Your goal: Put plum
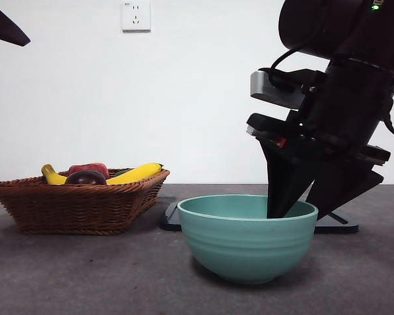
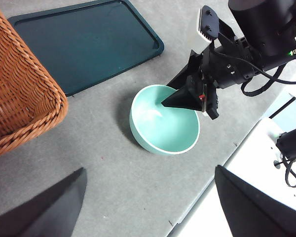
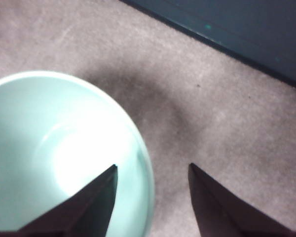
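Inside basket (image 1: 79,207), plum (image 1: 86,177): small, glossy, dark maroon, round.

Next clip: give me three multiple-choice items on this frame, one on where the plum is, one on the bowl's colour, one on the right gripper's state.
1. Where is the plum?
A. In the wicker basket
B. In the bowl
C. On the tray

2. What colour is the bowl?
A. White
B. Pale green
C. Orange

3. How is the right gripper placed?
A. Shut on the plum
B. Open, straddling the bowl's rim
C. Open above the basket

Answers:
1 A: the front view shows the plum among the bananas in the basket.
2 B: every view shows a pale green bowl.
3 B: the right wrist view shows one jaw inside the bowl, one outside, nothing between.
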